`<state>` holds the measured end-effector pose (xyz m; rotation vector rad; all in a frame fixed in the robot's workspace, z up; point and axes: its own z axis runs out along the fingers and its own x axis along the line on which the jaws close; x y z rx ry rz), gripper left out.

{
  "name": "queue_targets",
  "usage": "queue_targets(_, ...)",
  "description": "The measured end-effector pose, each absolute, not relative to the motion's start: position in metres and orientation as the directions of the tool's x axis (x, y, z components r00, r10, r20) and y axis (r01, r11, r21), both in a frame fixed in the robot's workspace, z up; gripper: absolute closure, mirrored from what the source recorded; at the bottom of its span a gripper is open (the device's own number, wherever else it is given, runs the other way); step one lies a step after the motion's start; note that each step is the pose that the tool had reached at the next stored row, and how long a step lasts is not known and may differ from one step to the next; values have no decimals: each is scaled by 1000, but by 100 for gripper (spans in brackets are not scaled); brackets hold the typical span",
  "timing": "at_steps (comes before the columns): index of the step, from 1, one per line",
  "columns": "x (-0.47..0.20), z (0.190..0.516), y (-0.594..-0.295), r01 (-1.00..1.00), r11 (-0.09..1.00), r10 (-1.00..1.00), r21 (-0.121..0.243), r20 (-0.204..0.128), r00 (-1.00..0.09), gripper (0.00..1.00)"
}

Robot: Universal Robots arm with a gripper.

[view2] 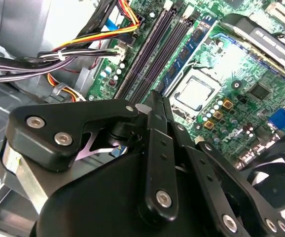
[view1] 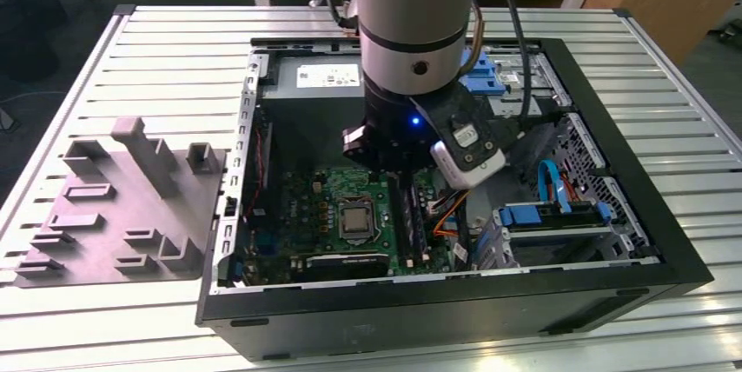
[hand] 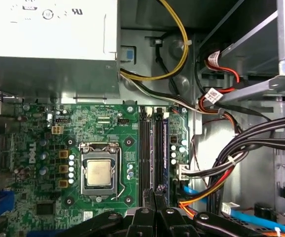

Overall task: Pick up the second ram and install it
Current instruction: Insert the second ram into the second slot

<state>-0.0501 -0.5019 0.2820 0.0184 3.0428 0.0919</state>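
In both wrist views my gripper (hand: 156,193) (view2: 156,98) is shut, its thin black fingers pressed together with nothing visible between them. Its tips hover over the near end of the long black memory slots (hand: 143,148) (view2: 150,54) on the green board (hand: 44,148) (view1: 336,189). A thin dark stick with a bluish face (hand: 165,148) (view2: 192,44) stands seated in one slot. I cannot tell whether this is the second ram. In the exterior view the arm (view1: 412,50) reaches down into the open computer case (view1: 464,302), with its wrist over the slots.
The processor socket (hand: 99,173) lies beside the slots. Bundled cables (hand: 216,168) and a drive cage (view1: 557,215) crowd the other side, and a silver power supply (hand: 49,44) lies beyond. A grey moulded fixture plate (view1: 116,215) rests on the slatted table at the exterior view's left.
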Motion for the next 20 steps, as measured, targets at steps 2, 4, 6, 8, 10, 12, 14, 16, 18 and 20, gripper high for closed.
queue_targets(2, -50, 278, -502, 9, 998, 15, 61, -97, -995, 89)
queue_targets(4, -50, 275, -502, 9, 998, 15, 61, -97, -995, 89)
queue_targets(6, -50, 272, -502, 9, 998, 15, 61, -97, -995, 89)
queue_targets(8, -50, 272, -502, 9, 998, 15, 61, -97, -995, 89)
queue_targets(10, -50, 272, -502, 9, 998, 15, 61, -97, -995, 89)
queue_targets(12, -50, 269, -502, 9, 998, 15, 61, -97, -995, 89)
queue_targets(14, -49, 266, -502, 9, 998, 15, 61, -97, -995, 89)
queue_targets(16, -47, 264, -502, 9, 998, 15, 61, -97, -995, 89)
queue_targets(18, -46, 262, -502, 9, 998, 15, 61, -97, -995, 89)
queue_targets(20, -46, 260, -502, 9, 998, 15, 61, -97, -995, 89)
